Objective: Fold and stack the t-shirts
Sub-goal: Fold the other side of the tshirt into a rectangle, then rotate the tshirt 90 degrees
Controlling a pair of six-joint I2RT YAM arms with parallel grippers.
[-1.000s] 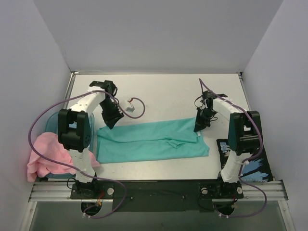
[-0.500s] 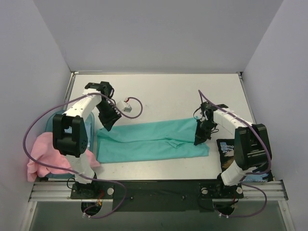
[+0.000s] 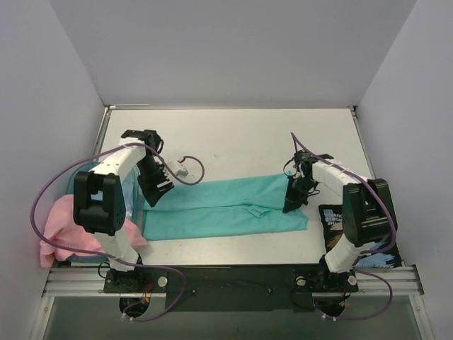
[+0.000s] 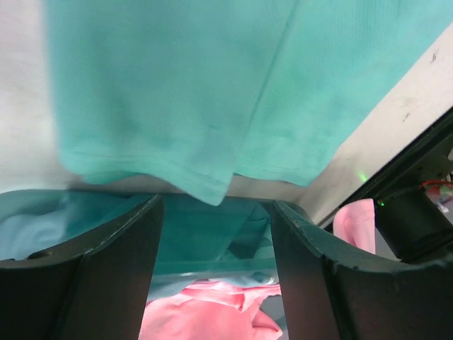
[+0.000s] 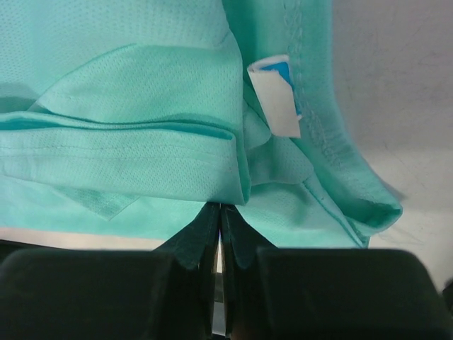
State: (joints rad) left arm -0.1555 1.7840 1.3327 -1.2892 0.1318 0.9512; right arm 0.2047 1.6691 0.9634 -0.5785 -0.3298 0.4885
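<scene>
The teal-green t-shirt (image 3: 219, 209) lies folded lengthwise across the table; it also shows in the left wrist view (image 4: 198, 85) and the right wrist view (image 5: 141, 106), where its white tag (image 5: 274, 95) is visible. My left gripper (image 3: 151, 200) is open and empty at the shirt's left end (image 4: 216, 205), its jaws over the tub. My right gripper (image 3: 288, 205) is shut at the shirt's right end, its tips (image 5: 220, 209) pinched on a folded hem. The pale pink t-shirt (image 3: 67, 227) lies crumpled over the tub at the left and shows in the left wrist view (image 4: 205, 315).
The translucent blue tub (image 3: 131, 202) stands at the left edge, beside the shirt's left end. A black printed packet (image 3: 371, 248) lies at the near right. A small white connector (image 3: 182, 170) on a purple cable lies behind the shirt. Grey walls enclose three sides.
My left gripper has moved left and nearer, above the shirt's left end. My right gripper has moved nearer along the shirt's right end. The shirt's outline looks unchanged.
</scene>
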